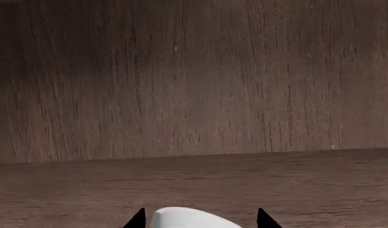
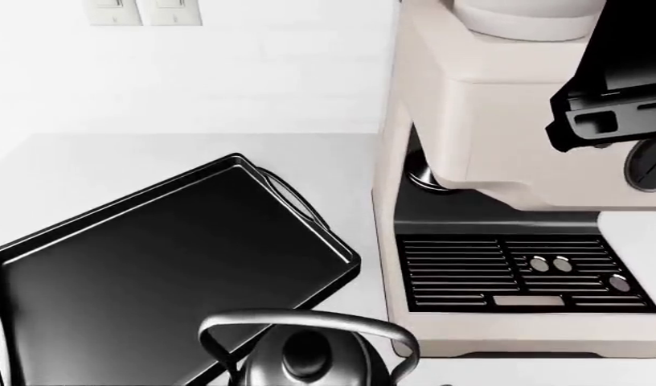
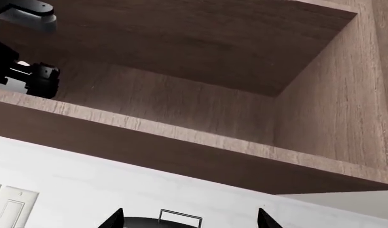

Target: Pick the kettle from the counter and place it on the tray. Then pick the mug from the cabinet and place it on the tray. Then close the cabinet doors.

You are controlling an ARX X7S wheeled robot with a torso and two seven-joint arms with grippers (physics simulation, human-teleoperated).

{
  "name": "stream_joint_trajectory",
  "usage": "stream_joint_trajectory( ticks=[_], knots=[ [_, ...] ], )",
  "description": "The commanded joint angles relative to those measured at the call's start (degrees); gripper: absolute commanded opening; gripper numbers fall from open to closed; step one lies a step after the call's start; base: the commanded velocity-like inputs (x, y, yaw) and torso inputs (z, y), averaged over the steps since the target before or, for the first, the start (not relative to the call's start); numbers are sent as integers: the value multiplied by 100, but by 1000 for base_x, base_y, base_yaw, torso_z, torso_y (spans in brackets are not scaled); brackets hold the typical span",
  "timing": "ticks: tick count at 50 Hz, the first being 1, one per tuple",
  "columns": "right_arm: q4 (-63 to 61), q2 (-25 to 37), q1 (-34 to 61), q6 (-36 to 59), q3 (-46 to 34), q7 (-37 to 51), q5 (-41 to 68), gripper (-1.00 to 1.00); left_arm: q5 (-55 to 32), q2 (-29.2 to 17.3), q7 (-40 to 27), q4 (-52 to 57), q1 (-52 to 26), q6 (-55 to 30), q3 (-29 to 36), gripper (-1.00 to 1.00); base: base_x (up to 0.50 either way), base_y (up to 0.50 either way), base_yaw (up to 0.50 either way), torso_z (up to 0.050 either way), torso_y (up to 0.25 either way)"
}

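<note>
Head view, left to right: one tray [image 2: 145,265] lies angled on the white counter [image 2: 71,177], black, rectangular, low raised rim, a loop handle visible at its far end. Nothing rests on the part of it I can see. Just beside its near right corner stands one kettle [image 2: 306,358], cut off by the frame edge: shiny dark steel, black-knobbed lid, thin arched handle over the top. I cannot tell whether it touches the tray rim. Right of both sits one cream espresso machine [image 2: 500,185] with a black slotted drip grille. Two light switches [image 2: 144,11] on the wall, upper left.

Left wrist view: left gripper [image 1: 200,219] inside a brown wood cabinet [image 1: 194,95], above its shelf. Two black fingertips [image 1: 135,220] show with a rounded white object between them, plausibly the mug [image 1: 190,219]. Only a sliver is visible; no handle seen. I cannot tell whether the jaws clamp it or merely flank it.

Right wrist view: right gripper [image 3: 188,219] points up at the open cabinet from below; the kettle's lid and handle show between its fingertips. The left arm [image 3: 23,47] shows reaching into the cabinet.
</note>
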Motion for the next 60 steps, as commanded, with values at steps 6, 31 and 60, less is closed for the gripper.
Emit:
stream_joint_trajectory(
  ticks=[6, 31, 60],
  knots=[
    [-165, 58, -225, -162, -5, 97, -51, 100, 2090, -17, 240, 1220, -5, -25, -1398, -100, 0, 0, 0, 0, 0],
    [-219, 207, -194, -618, -485, 121, -171, 100, 1785, 4, 940, 3614, -5, -1480, -1359, -100, -428, 0, 0, 0, 0],
    [-218, 1134, 4636, -4390, -9479, 721, -2861, 100, -7249, -1640, -4487, 9608, 6459, -3052, -3022, -100, -1, 0, 0, 0, 0]
  ],
)
